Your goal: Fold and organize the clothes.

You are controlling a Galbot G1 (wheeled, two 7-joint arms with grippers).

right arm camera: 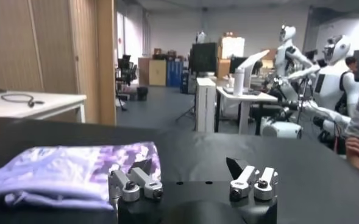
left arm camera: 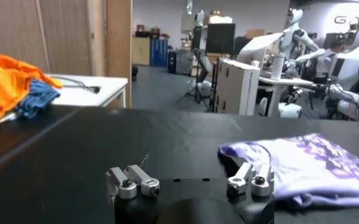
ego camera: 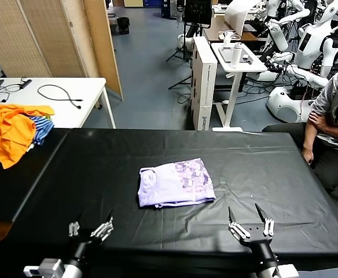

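Observation:
The pale lavender T-shirt point(ego camera: 176, 183) lies folded into a small rectangle near the middle of the black table point(ego camera: 261, 168), purple print facing up. It also shows in the left wrist view point(left arm camera: 313, 167) and the right wrist view point(right arm camera: 69, 173). My left gripper point(ego camera: 91, 227) is open and empty at the table's near edge, left of the shirt. My right gripper point(ego camera: 251, 223) is open and empty at the near edge, right of the shirt. Neither touches the shirt.
An orange and blue-striped heap of garments point(ego camera: 15, 130) lies at the table's far left corner. A white table with cables point(ego camera: 53, 98) stands behind it. A seated person point(ego camera: 331, 124) rests a hand at the table's right edge. Robots and desks stand beyond.

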